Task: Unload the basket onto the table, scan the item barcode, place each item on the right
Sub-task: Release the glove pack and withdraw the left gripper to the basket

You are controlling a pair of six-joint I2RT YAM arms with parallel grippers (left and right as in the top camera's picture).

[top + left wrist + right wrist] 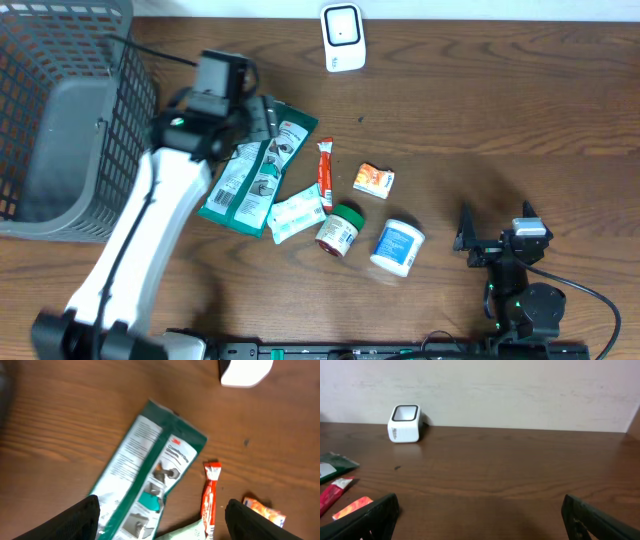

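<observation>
While left claw point(161, 524) and right claw point(482, 519) gape empty, brown wooden table point(520, 475) meets pale wall point(520, 390).

A mock shop checkout on a lab bench: white scanner point(343, 37), grey plastic basket point(128, 105), and packaged goods point(250, 175) on a wooden table point(500, 120).

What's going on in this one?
The left gripper hovers open over the green 3M packet, which lies flat on the table; nothing is held. The white scanner stands at the far edge. The right gripper sits open and empty off to the side.
</observation>
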